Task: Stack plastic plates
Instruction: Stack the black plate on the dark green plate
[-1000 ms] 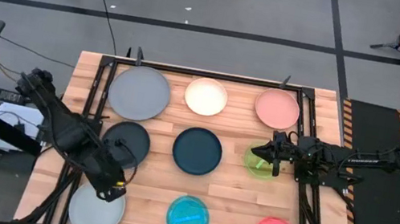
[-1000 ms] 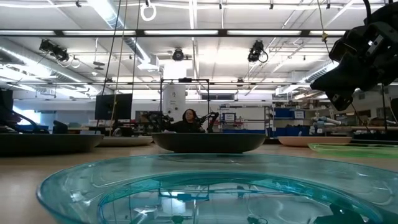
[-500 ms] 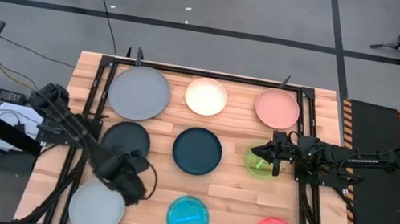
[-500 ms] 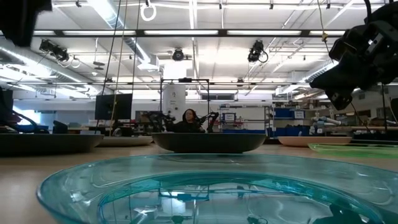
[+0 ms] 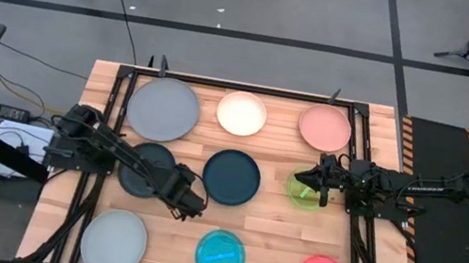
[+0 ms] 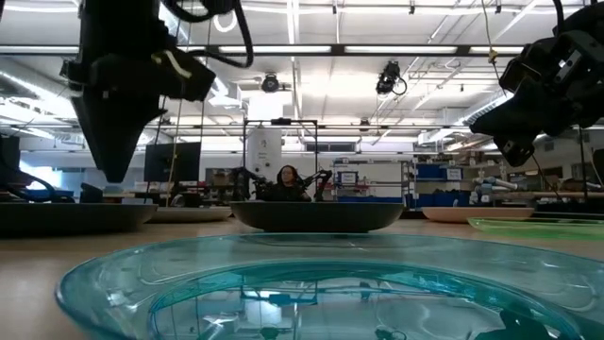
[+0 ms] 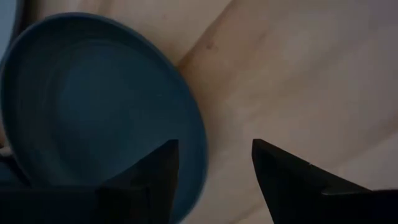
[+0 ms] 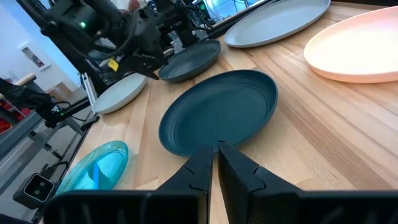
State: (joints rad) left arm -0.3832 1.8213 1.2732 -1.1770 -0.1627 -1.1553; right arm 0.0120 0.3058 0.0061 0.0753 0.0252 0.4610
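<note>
Wooden table (image 5: 171, 226), high view: nine plates lie apart in three rows, none stacked yet. Left gripper (image 5: 194, 204) hangs between the black plate (image 5: 142, 160) and the dark teal plate (image 5: 232, 176), close to the black rim. Right gripper (image 5: 305, 178) sits over the far part of the green plate (image 5: 300, 193), holding nothing I can make out. Low view: cyan plate (image 6: 283, 283) fills the foreground; the left arm hangs dark at upper left, the other arm at upper right, tips not readable there. Left wrist view: fingers (image 7: 155, 168) apart, nothing between them, the black plate's rim (image 7: 193, 124) lying just beside one finger rather than between the pair. Risk as I judge it: closing from here pinches bare wood or noses the rim, and the shallow plate skates across the boards into its neighbours. Right wrist view: fingers (image 8: 202, 165) pressed together, empty, teal plate ahead. Second risk: both arms converging on that centre plate could foul each other.
</note>
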